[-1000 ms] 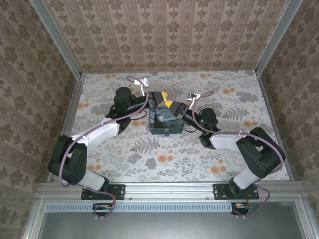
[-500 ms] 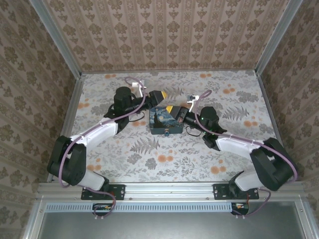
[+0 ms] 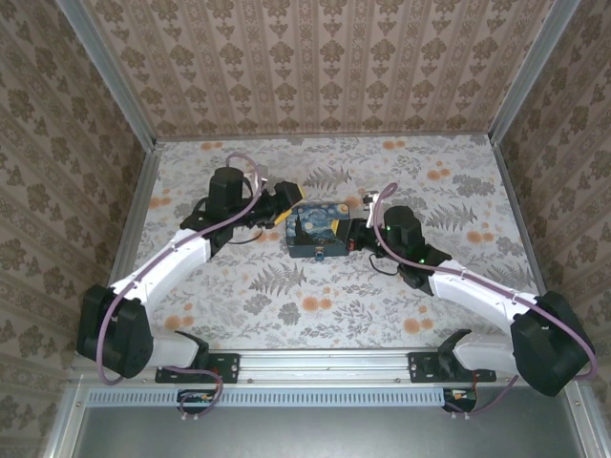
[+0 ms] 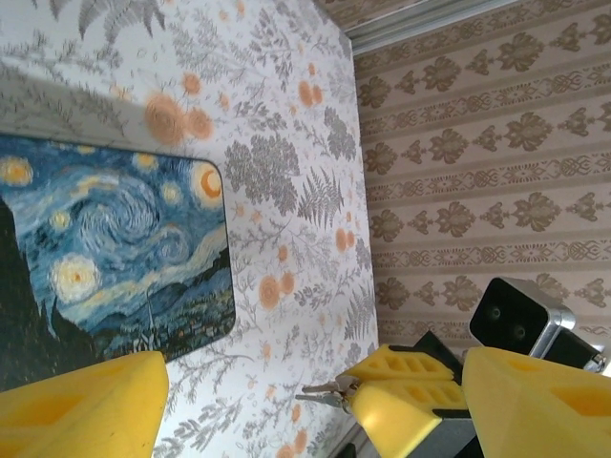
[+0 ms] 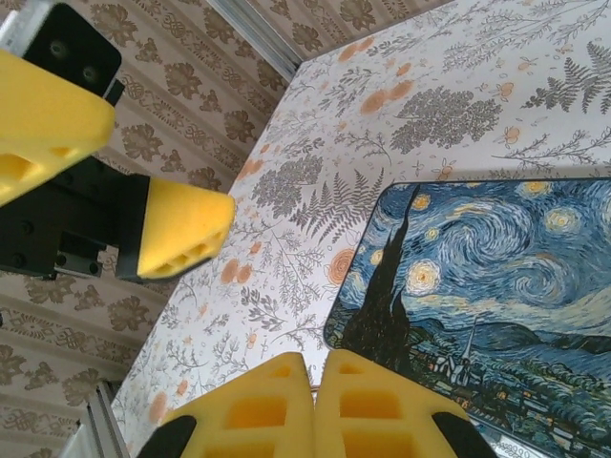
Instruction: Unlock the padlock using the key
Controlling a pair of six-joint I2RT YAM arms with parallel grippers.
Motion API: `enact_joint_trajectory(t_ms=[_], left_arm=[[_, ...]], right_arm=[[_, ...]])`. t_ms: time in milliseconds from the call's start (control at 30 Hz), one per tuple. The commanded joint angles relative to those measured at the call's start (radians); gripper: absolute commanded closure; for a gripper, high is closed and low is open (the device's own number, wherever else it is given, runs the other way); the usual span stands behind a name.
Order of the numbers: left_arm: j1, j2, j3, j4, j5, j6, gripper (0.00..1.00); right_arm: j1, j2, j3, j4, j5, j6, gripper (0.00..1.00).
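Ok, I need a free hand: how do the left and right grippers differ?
The left gripper stands wide open and empty; the right gripper is shut, a small metal piece, likely the key, poking out. The left gripper is left of the starry-night box, the right gripper right of it. Both have yellow fingers.

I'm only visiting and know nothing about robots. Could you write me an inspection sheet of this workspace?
Surface: floral table.
Job's things: padlock, a small dark piece at the near side of the painted box, too small to be sure; key, seemingly the thin metal piece poking from the right pincer.
Clutter: nothing seen.
Pincers: left pincer open, left of the box; right pincer shut, at the box's right.
Cables: a purple cable along each arm.
Surroundings: patterned walls; metal rail in front.
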Motion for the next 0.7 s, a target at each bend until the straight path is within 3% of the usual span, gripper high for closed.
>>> enact_joint_trajectory(t_ms=[0,367,667], left_arm=[[-0.026,-0.005,-0.045,0.032,0.018,-0.083,0.18],[-0.104,0.106,-0.157,0.441,0.005,-0.342,0.21],[-0.13,0.179,-0.217,0.721,-0.059,-0.51,0.31]], right_arm=[[0.015,0.025,-0.021,0.09,0.005,0.068,1.0],[0.02,0.087,-0.063,0.394,0.063,0.336,1.0],[0.02,0.129,-0.084,0.509,0.1,0.426,1.0]])
